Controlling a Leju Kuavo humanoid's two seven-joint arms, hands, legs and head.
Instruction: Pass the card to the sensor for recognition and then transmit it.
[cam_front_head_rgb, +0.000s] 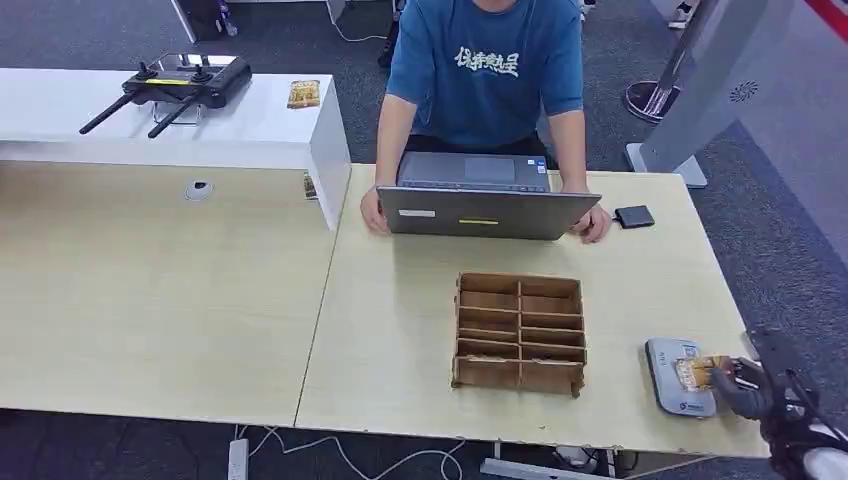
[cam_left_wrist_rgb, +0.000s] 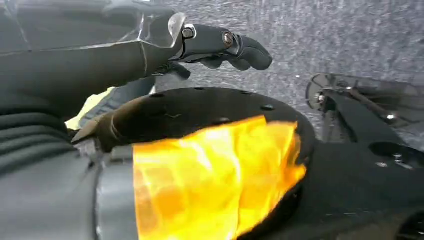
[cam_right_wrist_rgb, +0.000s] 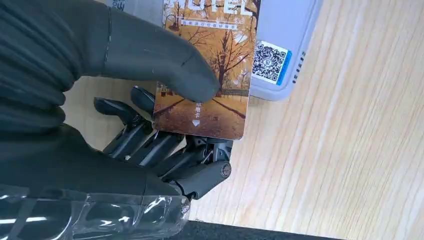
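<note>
The card (cam_right_wrist_rgb: 215, 75), printed with an autumn tree scene, is pinched between the thumb and the dark fingers (cam_right_wrist_rgb: 165, 150) of my right hand (cam_right_wrist_rgb: 125, 100). It hovers flat over the grey sensor (cam_right_wrist_rgb: 290, 30), which carries a QR sticker. From the head view, my right hand (cam_front_head_rgb: 745, 388) is at the table's near right corner and holds the card (cam_front_head_rgb: 697, 371) above the sensor (cam_front_head_rgb: 672, 380). In the left wrist view, my left hand (cam_left_wrist_rgb: 220, 45) hangs over grey carpet with its fingers loosely extended and nothing in them.
A wooden compartment box (cam_front_head_rgb: 520, 332) stands mid-table, left of the sensor. A person sits behind a grey laptop (cam_front_head_rgb: 485, 205) at the far edge, with a small black device (cam_front_head_rgb: 633, 216) beside it. A white shelf (cam_front_head_rgb: 250, 125) at the left carries a controller (cam_front_head_rgb: 175, 85).
</note>
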